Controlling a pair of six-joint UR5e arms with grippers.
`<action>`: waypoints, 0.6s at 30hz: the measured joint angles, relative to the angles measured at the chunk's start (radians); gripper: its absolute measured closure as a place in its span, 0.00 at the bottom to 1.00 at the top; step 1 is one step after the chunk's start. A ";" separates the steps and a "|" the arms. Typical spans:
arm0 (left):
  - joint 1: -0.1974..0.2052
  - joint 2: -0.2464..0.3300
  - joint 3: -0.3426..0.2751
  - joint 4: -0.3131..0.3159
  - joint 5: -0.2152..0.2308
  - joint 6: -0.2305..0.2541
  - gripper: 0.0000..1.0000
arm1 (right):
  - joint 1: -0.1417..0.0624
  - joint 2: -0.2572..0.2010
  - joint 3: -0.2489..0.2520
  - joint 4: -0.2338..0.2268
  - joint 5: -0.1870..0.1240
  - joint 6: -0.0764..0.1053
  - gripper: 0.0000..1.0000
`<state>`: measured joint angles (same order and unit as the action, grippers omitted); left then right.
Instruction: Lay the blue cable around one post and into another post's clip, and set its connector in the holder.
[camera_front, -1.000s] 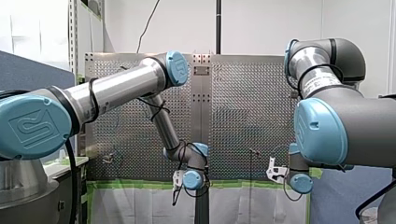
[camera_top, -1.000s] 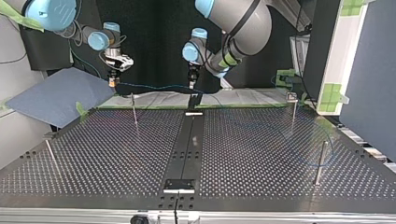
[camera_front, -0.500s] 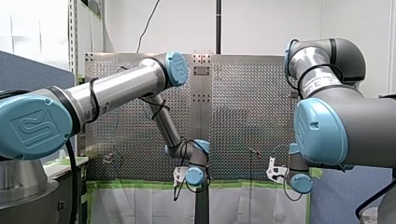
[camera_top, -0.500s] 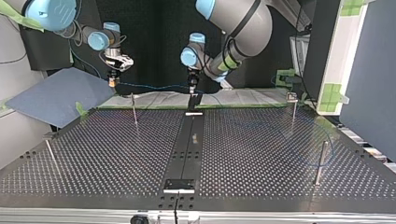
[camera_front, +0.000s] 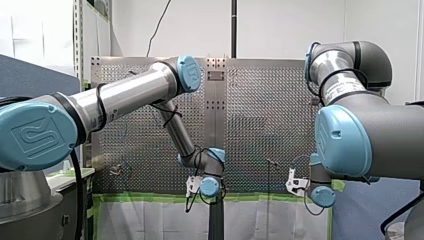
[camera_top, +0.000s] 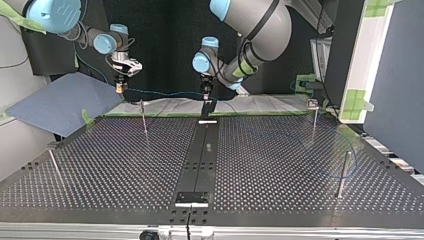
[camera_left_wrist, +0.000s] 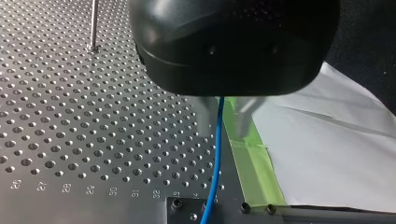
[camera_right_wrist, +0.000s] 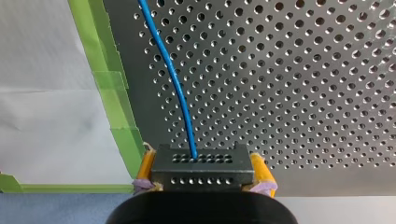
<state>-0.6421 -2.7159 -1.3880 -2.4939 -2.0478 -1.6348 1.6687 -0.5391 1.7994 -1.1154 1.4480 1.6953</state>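
The blue cable (camera_left_wrist: 215, 158) runs between my left gripper's (camera_left_wrist: 224, 134) two metal fingers (camera_left_wrist: 242, 123), which stand apart on either side of it, just above the table's taped edge. My right gripper (camera_right_wrist: 203, 169) is shut with its yellow pads (camera_right_wrist: 260, 169) on the cable's black connector (camera_right_wrist: 201, 161), and the cable (camera_right_wrist: 175, 79) leads out over the perforated plate. In the top view the cable (camera_top: 165, 93) spans from my right gripper (camera_top: 120, 88) at the left to my left gripper (camera_top: 205, 93) near the middle, above a black holder block (camera_top: 208, 107).
Thin metal posts stand on the plate: one near the right gripper (camera_top: 143, 117), one at the far right (camera_top: 314, 117), a thicker one (camera_top: 343, 172) and a leaning one (camera_top: 54, 167). A faint cable loop (camera_top: 350, 150) lies near the thicker post. Green tape (camera_left_wrist: 250, 163) and white paper border the table.
My left arm's wrist has shifted a little toward the top view's left and its gripper has risen a little and opened around the cable. My right arm has stayed still with the connector.
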 joint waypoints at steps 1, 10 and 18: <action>0.000 0.000 0.000 0.000 0.000 0.001 1.00 | 0.000 0.000 0.000 0.000 0.000 0.000 0.83; 0.001 0.000 0.000 -0.005 0.005 0.005 1.00 | -0.002 0.000 0.000 0.000 0.001 0.000 0.83; -0.006 0.000 0.000 -0.007 0.008 0.003 1.00 | -0.011 -0.001 -0.001 0.004 0.007 0.000 0.83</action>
<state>-0.6484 -2.7158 -1.3878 -2.5012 -2.0397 -1.6318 1.6576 -0.5399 1.7988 -1.1113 1.4551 1.6954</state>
